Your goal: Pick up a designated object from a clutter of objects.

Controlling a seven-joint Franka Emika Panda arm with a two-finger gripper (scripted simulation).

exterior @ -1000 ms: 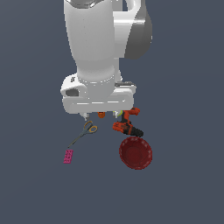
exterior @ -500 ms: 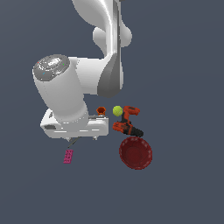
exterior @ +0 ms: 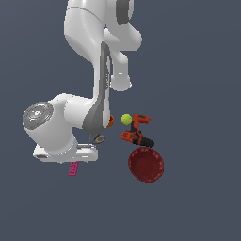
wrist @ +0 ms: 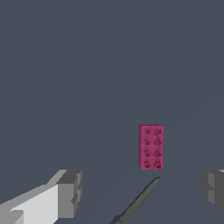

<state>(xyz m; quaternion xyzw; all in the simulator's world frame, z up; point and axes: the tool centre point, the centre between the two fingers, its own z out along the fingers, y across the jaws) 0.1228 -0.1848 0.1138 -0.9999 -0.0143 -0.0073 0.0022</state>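
Dark slate floor. Claw point(wrist: 140, 192) released (jaws well apart), pink block point(wrist: 151, 147) just ahead of it. Judged light, rigid, smooth-sided; grip across its long flanks.

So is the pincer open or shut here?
Open. In the wrist view the pincer shows its two fingers far apart, nothing held between them; the pink block lies beyond.

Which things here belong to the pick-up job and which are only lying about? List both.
For the job:
- small flat magenta-pink studded rectangular block
- grey two-finger gripper, open, above the surface near the block

Lying about:
- yellow-green tennis ball
- red-black power drill
- dark red round bowl
- orange-handled scissors, mostly hidden by the arm
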